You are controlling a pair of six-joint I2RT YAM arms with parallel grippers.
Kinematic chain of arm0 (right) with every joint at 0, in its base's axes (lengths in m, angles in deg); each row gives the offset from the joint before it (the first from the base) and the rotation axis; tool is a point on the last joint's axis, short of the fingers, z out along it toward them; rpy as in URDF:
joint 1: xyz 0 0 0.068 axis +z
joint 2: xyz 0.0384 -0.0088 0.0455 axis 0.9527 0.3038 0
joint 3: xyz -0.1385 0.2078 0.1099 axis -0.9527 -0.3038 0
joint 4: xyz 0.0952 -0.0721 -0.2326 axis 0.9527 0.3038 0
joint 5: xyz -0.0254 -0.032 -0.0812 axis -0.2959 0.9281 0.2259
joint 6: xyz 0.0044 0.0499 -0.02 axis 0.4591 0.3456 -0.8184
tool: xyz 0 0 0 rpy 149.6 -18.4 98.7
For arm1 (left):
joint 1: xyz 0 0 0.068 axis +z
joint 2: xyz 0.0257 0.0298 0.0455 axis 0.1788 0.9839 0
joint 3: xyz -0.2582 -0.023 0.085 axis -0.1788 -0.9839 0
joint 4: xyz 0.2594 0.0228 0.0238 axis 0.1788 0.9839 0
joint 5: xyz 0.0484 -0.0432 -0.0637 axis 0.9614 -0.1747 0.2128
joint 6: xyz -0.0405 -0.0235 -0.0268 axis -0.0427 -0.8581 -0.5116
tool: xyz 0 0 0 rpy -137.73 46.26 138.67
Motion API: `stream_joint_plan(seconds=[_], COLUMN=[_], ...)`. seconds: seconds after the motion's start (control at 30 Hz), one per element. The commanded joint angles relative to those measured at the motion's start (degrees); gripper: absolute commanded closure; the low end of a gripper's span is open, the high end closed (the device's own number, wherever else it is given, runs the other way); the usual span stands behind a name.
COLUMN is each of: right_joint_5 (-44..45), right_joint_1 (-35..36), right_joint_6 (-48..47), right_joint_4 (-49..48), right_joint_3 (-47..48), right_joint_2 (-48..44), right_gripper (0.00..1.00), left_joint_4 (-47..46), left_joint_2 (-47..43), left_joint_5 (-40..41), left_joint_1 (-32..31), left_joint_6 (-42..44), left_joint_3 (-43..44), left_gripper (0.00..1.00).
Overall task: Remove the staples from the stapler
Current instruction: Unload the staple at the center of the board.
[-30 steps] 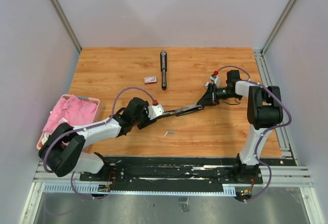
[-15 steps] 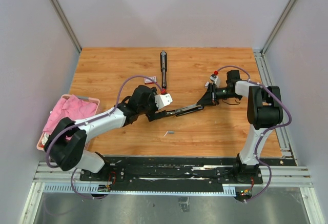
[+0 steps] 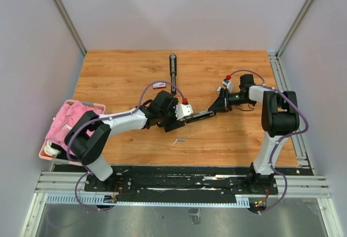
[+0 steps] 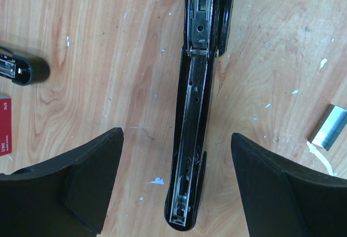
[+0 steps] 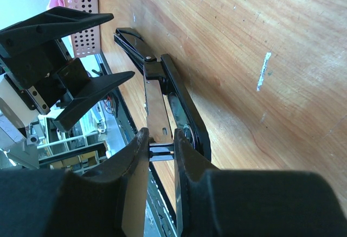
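Note:
The black stapler [image 3: 203,113] lies opened out flat on the wooden table, its metal channel [image 4: 192,134] facing up. My left gripper [image 3: 185,119] is open, and in the left wrist view [image 4: 176,136] its jaws stand on either side of the stapler's near end without touching it. My right gripper [image 3: 218,106] is shut on the stapler's far end, which shows as the metal part [image 5: 161,151] between its fingers. A short silvery strip of staples [image 3: 179,140] lies loose on the table near the stapler and shows in the left wrist view [image 4: 329,128].
A second long black stapler-like piece [image 3: 173,74] lies at the back middle, its end in the left wrist view [image 4: 24,69]. A small red-and-white box [image 3: 159,85] lies beside it. A pink basket [image 3: 100,107] with pink cloth [image 3: 73,119] stands at the left edge.
My left arm has swung right a little further along the stapler, and its open jaws now straddle the stapler's near end. The right arm and the stapler have not moved.

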Motion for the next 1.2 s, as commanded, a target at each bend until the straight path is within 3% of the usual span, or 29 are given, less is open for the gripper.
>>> stream_joint_plan(seconds=[0.0, 0.2, 0.57, 0.9, 1.07, 1.17], right_joint_5=[2.1, 1.4, 0.5, 0.4, 0.3, 0.4], right_joint_1=[-0.6, -0.5, -0.4, -0.3, -0.3, -0.3], right_joint_6=[-0.1, 0.2, 0.6, 0.6, 0.6, 0.5], right_joint_4=[0.0, -0.3, -0.4, -0.4, -0.5, -0.4], right_joint_3=[-0.9, -1.0, -1.0, -1.0, -1.0, -1.1], right_joint_2=[1.0, 1.0, 1.0, 1.0, 1.0, 1.0], right_gripper=[0.87, 0.87, 0.87, 0.86, 0.86, 0.86], left_joint_4=[0.6, 2.8, 4.8, 4.9, 5.4, 5.4], left_joint_2=[1.8, 5.3, 8.8, 10.4, 11.2, 11.5], left_joint_5=[-1.8, -1.0, -0.5, -1.4, -1.6, -1.4], left_joint_1=[-0.7, -1.5, -2.7, -3.0, -3.0, -3.0], left_joint_6=[-0.4, -0.9, -1.6, -3.2, -3.8, -4.4], left_joint_3=[2.9, 6.0, 8.9, 9.4, 9.7, 10.0], left_gripper=[0.16, 0.23, 0.50, 0.53, 0.71, 0.89])
